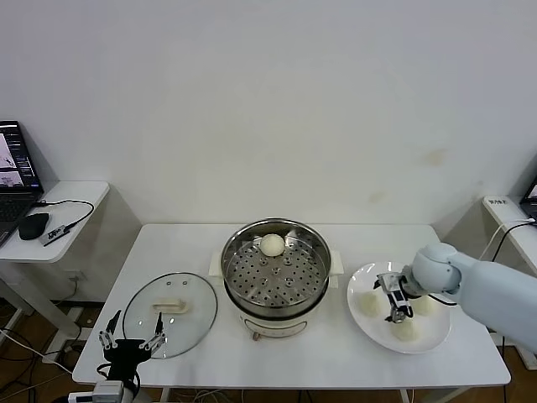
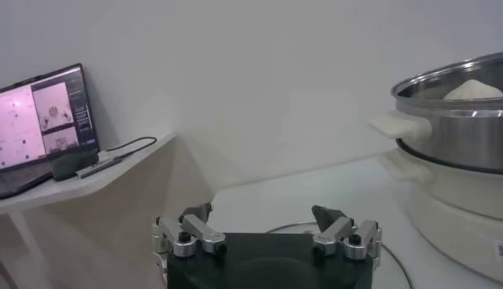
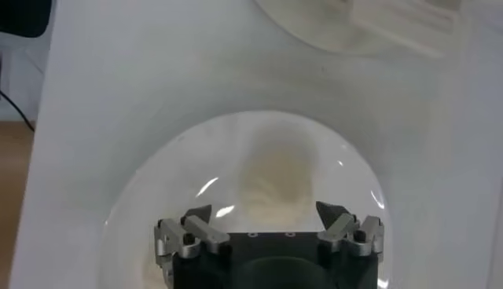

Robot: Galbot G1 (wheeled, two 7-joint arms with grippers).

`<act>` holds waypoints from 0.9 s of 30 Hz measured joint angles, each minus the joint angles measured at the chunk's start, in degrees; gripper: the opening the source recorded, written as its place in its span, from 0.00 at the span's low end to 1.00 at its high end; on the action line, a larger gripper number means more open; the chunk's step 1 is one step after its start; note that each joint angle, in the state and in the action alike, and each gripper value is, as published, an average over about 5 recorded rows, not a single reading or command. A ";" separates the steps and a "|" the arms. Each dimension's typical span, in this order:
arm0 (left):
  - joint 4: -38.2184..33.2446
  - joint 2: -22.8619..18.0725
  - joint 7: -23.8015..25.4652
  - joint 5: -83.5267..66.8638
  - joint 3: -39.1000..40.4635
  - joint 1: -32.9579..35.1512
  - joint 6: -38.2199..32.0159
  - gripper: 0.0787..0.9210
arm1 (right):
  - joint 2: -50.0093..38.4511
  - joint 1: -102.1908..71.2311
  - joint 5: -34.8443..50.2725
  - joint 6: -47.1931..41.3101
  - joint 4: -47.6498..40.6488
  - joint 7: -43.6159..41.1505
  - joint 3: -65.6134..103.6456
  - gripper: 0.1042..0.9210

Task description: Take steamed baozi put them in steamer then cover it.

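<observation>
The steamer (image 1: 275, 273) stands mid-table with one baozi (image 1: 272, 244) on its perforated tray, at the far side. On the white plate (image 1: 377, 330) to its right lie three more baozi (image 1: 369, 303), (image 1: 405, 330), (image 1: 424, 304). My right gripper (image 1: 398, 314) hangs open low over the plate among them. In the right wrist view a blurred baozi (image 3: 275, 177) lies just ahead of the open right gripper (image 3: 265, 214). The cover (image 1: 170, 312) lies flat on the table left of the steamer. My left gripper (image 1: 132, 332) waits open at the cover's near edge, holding nothing.
A side table (image 1: 71, 197) at the far left carries a laptop (image 1: 15, 172), a mouse and cables. Another small table stands at the far right. In the left wrist view the steamer (image 2: 464, 118) rises to one side and the laptop (image 2: 43, 118) to the other.
</observation>
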 measured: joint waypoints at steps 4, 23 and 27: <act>0.15 -0.09 0.01 0.11 -0.03 -0.03 0.00 0.88 | 1.49 -1.27 -0.54 0.07 -1.82 0.17 1.01 0.88; 0.25 -0.27 0.01 0.15 -0.12 -0.05 -0.01 0.88 | 4.66 -3.21 -1.78 -0.26 -4.91 -0.78 3.10 0.62; 0.26 -0.28 -0.01 0.15 -0.13 0.07 -0.03 0.88 | 4.20 -2.32 -1.53 -0.67 -4.52 -1.70 2.95 0.61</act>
